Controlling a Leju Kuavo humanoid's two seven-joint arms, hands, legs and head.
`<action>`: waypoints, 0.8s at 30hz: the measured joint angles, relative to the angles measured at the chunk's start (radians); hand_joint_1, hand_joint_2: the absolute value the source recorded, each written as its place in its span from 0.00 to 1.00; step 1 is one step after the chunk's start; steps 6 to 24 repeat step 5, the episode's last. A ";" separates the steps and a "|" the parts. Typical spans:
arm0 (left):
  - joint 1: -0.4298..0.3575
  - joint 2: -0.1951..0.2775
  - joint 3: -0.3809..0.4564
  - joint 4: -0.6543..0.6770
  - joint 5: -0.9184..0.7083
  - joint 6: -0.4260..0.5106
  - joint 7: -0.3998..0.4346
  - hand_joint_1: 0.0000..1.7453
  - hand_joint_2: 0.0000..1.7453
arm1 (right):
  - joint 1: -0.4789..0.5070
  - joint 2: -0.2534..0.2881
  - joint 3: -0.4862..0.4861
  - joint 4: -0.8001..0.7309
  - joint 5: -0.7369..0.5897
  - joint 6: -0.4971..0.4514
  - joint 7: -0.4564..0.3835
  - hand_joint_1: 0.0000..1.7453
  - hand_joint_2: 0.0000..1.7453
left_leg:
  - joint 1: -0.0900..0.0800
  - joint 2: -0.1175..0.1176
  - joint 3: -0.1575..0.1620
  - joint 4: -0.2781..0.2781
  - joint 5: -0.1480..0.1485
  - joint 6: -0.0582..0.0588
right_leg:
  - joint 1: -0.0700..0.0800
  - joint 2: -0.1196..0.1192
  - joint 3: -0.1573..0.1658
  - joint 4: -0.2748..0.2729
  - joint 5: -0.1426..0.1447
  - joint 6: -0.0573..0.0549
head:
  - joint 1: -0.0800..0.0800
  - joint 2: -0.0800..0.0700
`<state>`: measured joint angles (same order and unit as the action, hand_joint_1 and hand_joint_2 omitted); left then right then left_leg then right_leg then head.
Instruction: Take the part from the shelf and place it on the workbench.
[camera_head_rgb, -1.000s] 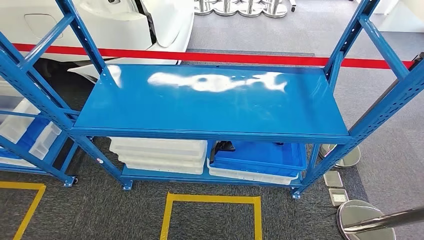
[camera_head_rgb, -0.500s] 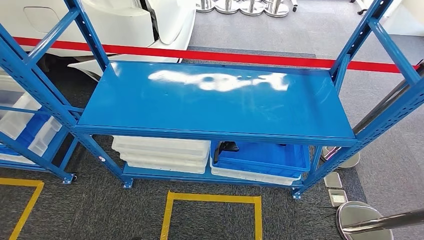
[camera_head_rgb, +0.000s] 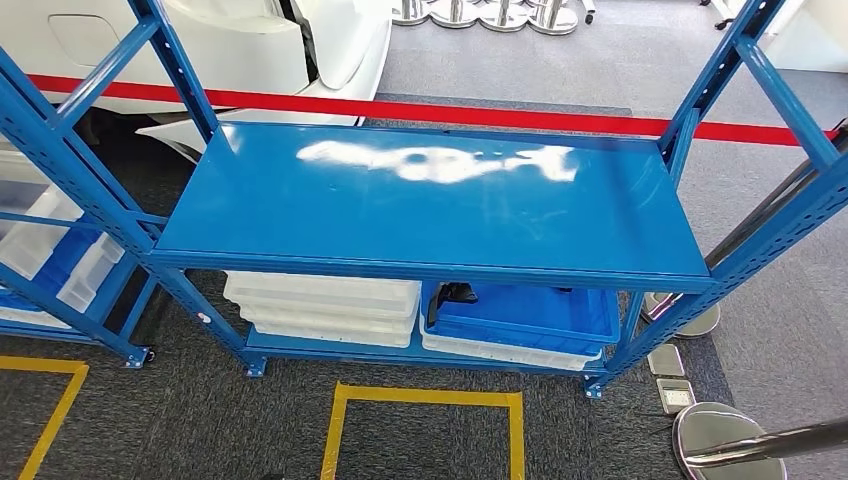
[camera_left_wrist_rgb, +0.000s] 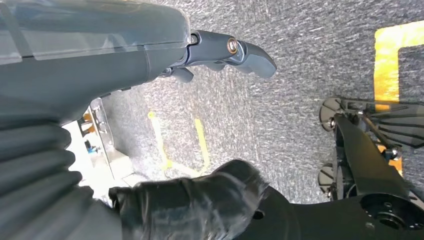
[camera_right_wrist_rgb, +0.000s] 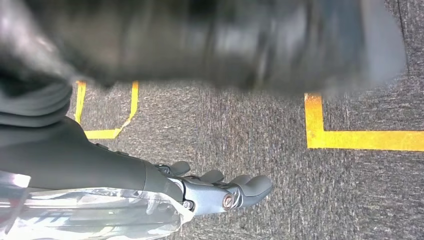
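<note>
A blue metal shelf rack (camera_head_rgb: 430, 220) stands in front of me, its middle board bare and glossy. On the lower level a blue bin (camera_head_rgb: 530, 315) holds a small dark part (camera_head_rgb: 452, 293), mostly hidden under the board's front edge. My left hand (camera_left_wrist_rgb: 220, 125) hangs over the grey carpet, thumb and fingers apart, holding nothing. My right hand (camera_right_wrist_rgb: 225, 192) also hangs above the carpet with its fingers stretched out and nothing in them; a blurred dark shape crosses that view.
Stacked white trays (camera_head_rgb: 325, 305) sit beside the blue bin. Red barrier tape (camera_head_rgb: 500, 115) runs behind the rack, with a white car body (camera_head_rgb: 250, 40) beyond. Yellow floor tape (camera_head_rgb: 430, 398) marks a square before the rack. A chrome post base (camera_head_rgb: 720, 435) stands at the right.
The whole head picture shifted slightly a second ago, so the camera moved; since half a second ago it is still. Nothing on the rack has moved.
</note>
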<state>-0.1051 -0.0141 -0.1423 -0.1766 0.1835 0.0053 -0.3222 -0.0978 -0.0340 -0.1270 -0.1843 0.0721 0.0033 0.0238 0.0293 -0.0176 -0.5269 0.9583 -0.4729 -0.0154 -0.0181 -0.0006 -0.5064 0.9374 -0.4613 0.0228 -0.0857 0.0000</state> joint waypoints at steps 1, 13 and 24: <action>0.001 0.000 0.000 0.000 0.000 -0.001 0.006 0.00 1.00 | 0.001 0.000 0.000 0.000 0.000 0.000 0.001 0.00 1.00 | 0.000 0.000 0.000 0.000 0.000 0.000 | 0.000 0.000 0.000 0.000 0.000 0.000 | 0.000 0.000; 0.025 0.000 0.003 -0.008 -0.011 -0.006 0.046 0.00 1.00 | 0.025 0.001 0.004 -0.008 -0.003 0.003 0.003 0.00 1.00 | 0.000 0.000 0.001 0.000 -0.001 0.001 | 0.000 0.000 0.001 0.000 0.000 0.001 | 0.000 0.000; 0.025 0.000 0.003 -0.008 -0.011 -0.006 0.046 0.00 1.00 | 0.025 0.001 0.004 -0.008 -0.003 0.003 0.003 0.00 1.00 | 0.000 0.000 0.001 0.000 -0.001 0.001 | 0.000 0.000 0.001 0.000 0.000 0.001 | 0.000 0.000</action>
